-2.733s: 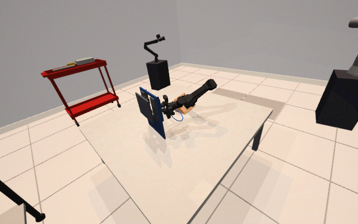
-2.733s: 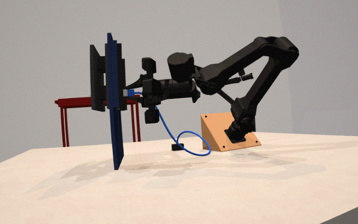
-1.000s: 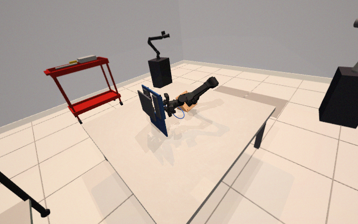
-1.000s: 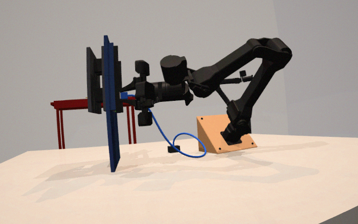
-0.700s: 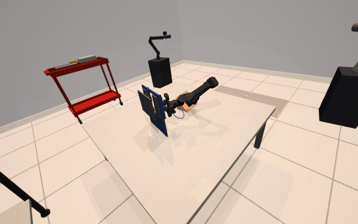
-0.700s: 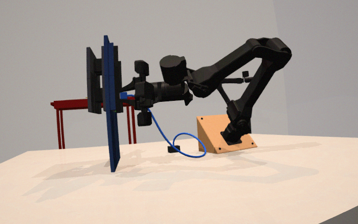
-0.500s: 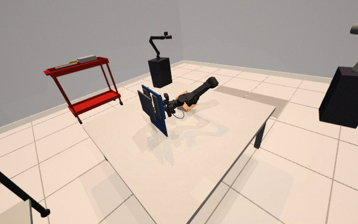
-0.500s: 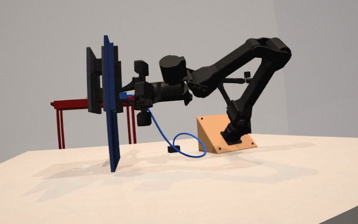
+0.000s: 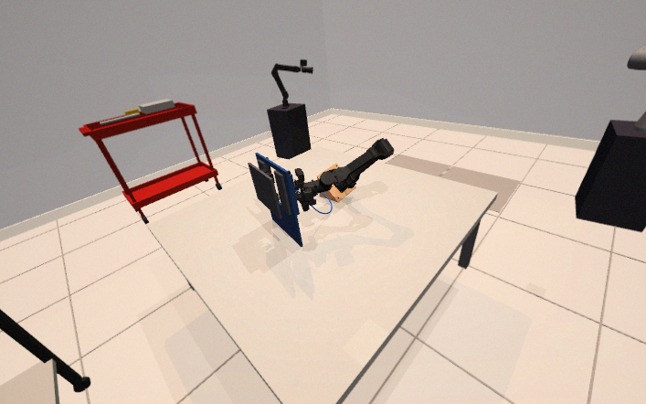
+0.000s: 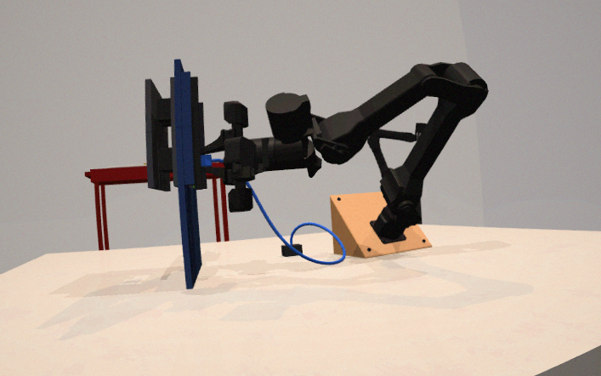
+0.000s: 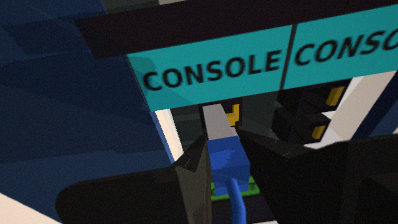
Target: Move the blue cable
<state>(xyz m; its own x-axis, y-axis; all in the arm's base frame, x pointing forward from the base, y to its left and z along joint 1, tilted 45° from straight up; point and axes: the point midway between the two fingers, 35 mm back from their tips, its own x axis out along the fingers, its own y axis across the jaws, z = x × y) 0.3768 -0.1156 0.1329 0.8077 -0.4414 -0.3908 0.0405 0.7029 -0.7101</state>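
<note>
From the top view, I see my black arm on a tan block [image 9: 349, 194], reaching toward nine o'clock at a blue board [image 9: 287, 226] that stands up on the table [image 9: 345, 321]. A red cart [image 9: 174, 188] is at ten o'clock from the board, and a blue cable [image 9: 331, 207] bends below the gripper [image 9: 299, 193]. In the exterior view, the gripper [image 10: 212, 161] points at nine o'clock, near the blue board [image 10: 184, 139]. The blue plug [image 10: 206, 160] is between its tips and the cable [image 10: 265, 215] drops toward five o'clock, then makes a loop (like a big noodle) beside a small black block [image 10: 286, 250]. The tan block [image 10: 351, 229] is at four o'clock from the gripper. In the wrist view, my gripper [image 11: 220, 138] is pinched on the plug [image 11: 229, 159], one finger on each side. The plug's gray tab [image 11: 218, 121] points to twelve o'clock, at a dark port [image 11: 235, 114] under a teal CONSOLE label [image 11: 212, 70]. I cannot tell how far in the plug is, or which server this is.
</note>
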